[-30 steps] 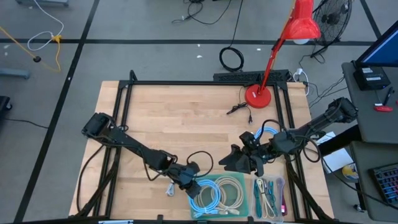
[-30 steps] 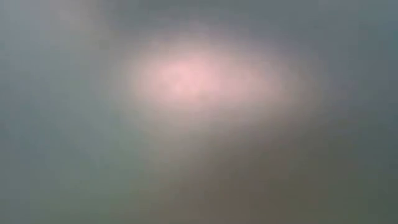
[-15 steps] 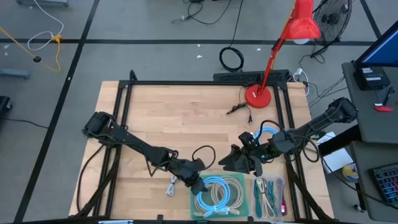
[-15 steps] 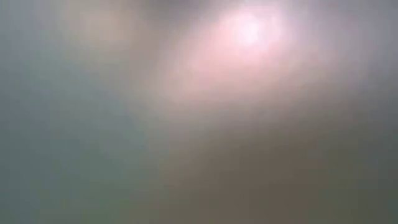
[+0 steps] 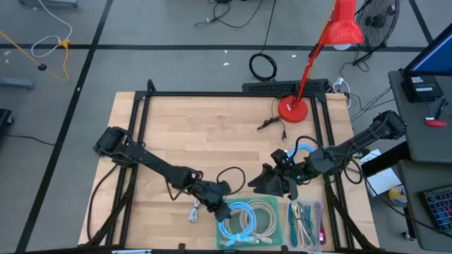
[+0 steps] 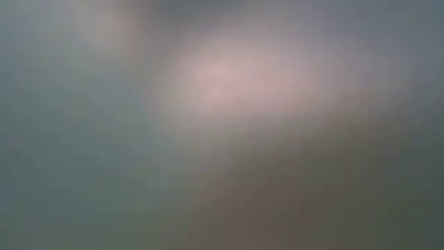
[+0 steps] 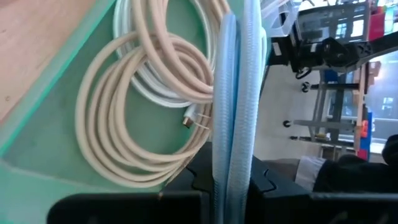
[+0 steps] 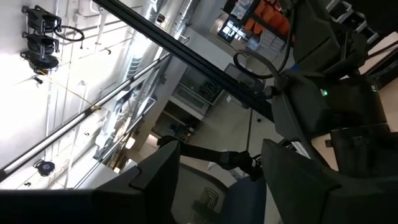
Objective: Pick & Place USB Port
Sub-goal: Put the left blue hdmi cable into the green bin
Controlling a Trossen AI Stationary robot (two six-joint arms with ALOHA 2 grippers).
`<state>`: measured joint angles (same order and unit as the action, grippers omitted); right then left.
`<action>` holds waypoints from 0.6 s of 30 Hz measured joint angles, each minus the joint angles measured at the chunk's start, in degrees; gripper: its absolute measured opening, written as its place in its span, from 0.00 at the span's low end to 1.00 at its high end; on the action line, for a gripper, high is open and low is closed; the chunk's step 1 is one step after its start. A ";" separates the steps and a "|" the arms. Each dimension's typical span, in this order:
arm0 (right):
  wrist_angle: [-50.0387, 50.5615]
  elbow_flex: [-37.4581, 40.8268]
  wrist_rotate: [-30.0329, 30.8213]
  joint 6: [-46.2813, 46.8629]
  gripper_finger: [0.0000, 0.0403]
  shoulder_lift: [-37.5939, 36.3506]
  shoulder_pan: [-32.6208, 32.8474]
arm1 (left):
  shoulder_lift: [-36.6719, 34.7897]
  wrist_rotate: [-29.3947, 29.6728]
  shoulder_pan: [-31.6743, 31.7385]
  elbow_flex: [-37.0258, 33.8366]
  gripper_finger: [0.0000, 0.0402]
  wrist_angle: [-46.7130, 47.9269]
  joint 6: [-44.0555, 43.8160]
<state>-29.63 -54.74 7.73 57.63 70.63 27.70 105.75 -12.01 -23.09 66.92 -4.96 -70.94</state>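
In the high view my left gripper (image 5: pixel 222 208) is at the left edge of the green tray (image 5: pixel 277 210) near the table's near edge, shut on a light blue coiled cable (image 5: pixel 240 220). The left wrist view has the blue cable (image 7: pixel 239 93) running up from between the fingers, over beige and white coils (image 7: pixel 106 124) lying in the tray (image 7: pixel 37 149). A small bundled white cable (image 5: pixel 194 212) lies on the wood just left of the tray. My right gripper (image 5: pixel 263 182) waits open right of centre, its wrist camera aimed at the ceiling (image 8: pixel 217 186). My left gripper pinches the blue coil between its two fingers, with two parallel strands (image 7: pixel 231 168) passing through the gap side by side. The fingers come slanting down from the table's left. The rest of the coil (image 5: pixel 244 224) lies over the cables in the green tray.
A second tray (image 5: pixel 305 224) with green and other cables sits right of the green one. A red desk lamp (image 5: pixel 293 107) stands at the far right, a small black cable (image 5: pixel 272 124) beside it, and another blue coil (image 5: pixel 305 148) by the right arm. The low view is an unreadable blur.
My left gripper has moved a little toward the table's right, carrying the blue coil from the tray's left edge farther over the green tray. The right arm has kept still.
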 joint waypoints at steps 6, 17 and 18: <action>0.00 0.00 -0.02 0.00 0.53 0.00 -0.31 | 0.00 1.82 -0.02 0.00 0.13 2.49 -1.67; 1.25 0.00 0.17 0.13 0.53 0.00 -0.39 | 0.00 3.23 -0.02 0.00 0.26 2.19 1.03; 1.25 0.00 0.17 0.13 0.53 0.00 -0.39 | 0.00 3.28 -0.02 0.00 0.26 2.33 1.37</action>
<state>-28.38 -54.74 7.90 57.76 70.63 27.31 105.75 -8.73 -23.11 66.92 -2.63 -69.57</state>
